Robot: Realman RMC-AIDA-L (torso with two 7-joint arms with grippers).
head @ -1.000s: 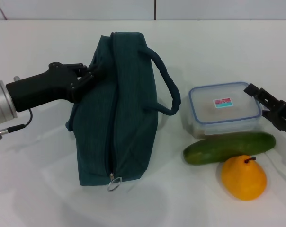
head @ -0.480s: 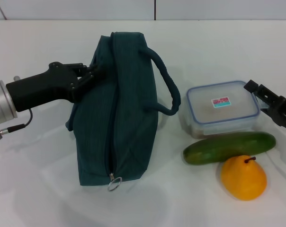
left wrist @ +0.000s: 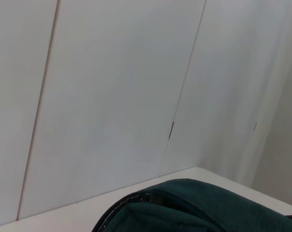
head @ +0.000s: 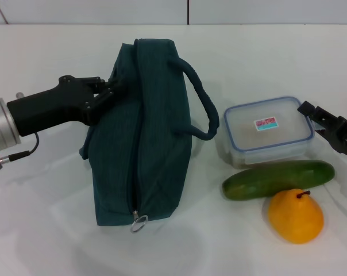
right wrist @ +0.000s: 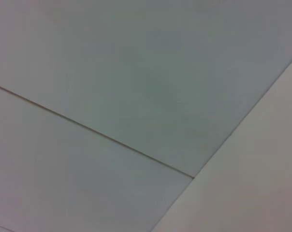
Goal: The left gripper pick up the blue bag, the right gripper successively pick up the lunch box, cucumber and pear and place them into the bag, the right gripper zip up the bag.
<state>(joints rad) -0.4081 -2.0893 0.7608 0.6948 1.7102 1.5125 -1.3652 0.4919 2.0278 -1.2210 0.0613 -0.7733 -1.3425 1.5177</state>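
Currently my left gripper (head: 111, 91) has its jaws clamped on the soft blue bag (head: 142, 132); right gripper (head: 326, 123), jaws apparently parted, touches the rigid, slippery lunch box (head: 269, 131) on the counter (head: 47, 218); I'd grip across its rim.

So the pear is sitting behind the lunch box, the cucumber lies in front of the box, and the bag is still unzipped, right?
Not quite. The head view shows the pear in front of the cucumber, nearest the robot, not behind the lunch box. The rest stands: the cucumber lies in front of the box, and the bag has its zip open.
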